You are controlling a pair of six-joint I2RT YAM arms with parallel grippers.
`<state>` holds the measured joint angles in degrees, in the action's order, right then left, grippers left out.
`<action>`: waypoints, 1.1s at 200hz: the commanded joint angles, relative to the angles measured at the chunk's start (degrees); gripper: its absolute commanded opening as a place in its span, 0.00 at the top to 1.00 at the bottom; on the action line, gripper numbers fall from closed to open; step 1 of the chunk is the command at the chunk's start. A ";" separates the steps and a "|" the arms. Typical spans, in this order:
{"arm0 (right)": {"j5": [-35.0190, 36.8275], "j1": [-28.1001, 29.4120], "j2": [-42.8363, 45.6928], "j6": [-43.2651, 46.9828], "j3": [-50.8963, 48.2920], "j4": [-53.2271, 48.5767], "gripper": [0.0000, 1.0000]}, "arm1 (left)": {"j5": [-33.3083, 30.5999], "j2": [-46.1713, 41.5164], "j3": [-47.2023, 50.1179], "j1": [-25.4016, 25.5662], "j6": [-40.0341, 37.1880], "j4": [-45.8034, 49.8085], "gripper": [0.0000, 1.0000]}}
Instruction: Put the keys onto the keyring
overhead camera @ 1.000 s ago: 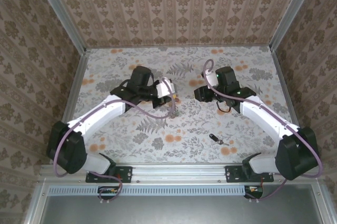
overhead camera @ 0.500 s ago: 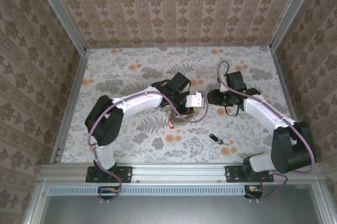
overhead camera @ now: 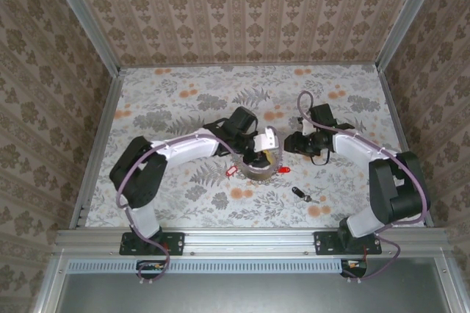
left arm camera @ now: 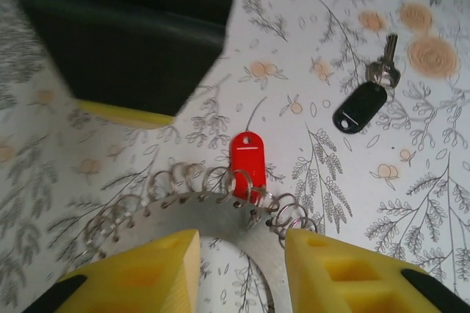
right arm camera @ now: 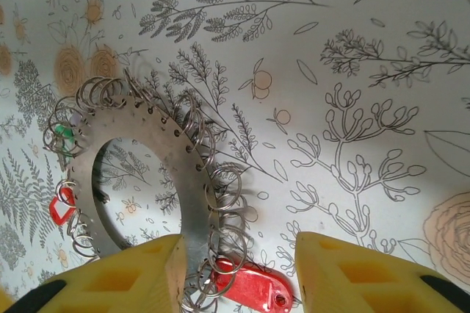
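Observation:
The keyring [overhead camera: 258, 169] lies flat at the table's centre, a grey metal ring [left arm camera: 213, 214] edged with small wire loops. A red key tag [left arm camera: 247, 159] hangs on its rim, and the right wrist view shows this red tag [right arm camera: 253, 283], a second small red tag [right arm camera: 62, 207] and a green tag [right arm camera: 63, 132] on the keyring [right arm camera: 172, 155]. A black-tagged key [left arm camera: 360, 106] lies loose on the table [overhead camera: 301, 195]. My left gripper [left arm camera: 242, 258] is open, its jaws above the ring's band. My right gripper [right arm camera: 235, 276] is open just right of the ring, over the red tag.
The dark body of the right gripper [left arm camera: 125, 41] sits close beyond the ring in the left wrist view. Patterned walls [overhead camera: 242, 12] enclose the floral table [overhead camera: 169, 100] on three sides. Both arms [overhead camera: 183, 148] meet at the centre.
My left arm came lower at the centre, over the keyring, and its jaws went from shut to open. Red tags now lie beside the ring. The right gripper came lower.

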<state>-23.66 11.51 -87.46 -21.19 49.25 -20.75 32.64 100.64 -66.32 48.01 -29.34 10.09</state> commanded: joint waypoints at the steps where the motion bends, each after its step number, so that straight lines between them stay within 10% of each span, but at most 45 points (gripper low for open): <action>1: -3.93 0.62 -1.60 0.73 0.64 0.84 0.53 | 3.74 -5.64 4.09 -2.18 8.78 -10.05 0.64; 89: -3.40 5.52 -11.15 3.15 5.31 1.63 0.56 | -3.02 -13.46 19.24 -6.16 36.47 -14.81 0.64; 220: -12.53 6.83 -15.93 1.82 3.38 10.46 0.68 | -1.90 2.30 16.14 -5.31 45.83 -8.02 0.75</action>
<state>-30.50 17.58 -102.30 -18.44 53.89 -14.87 30.63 100.95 -49.32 42.37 14.37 0.71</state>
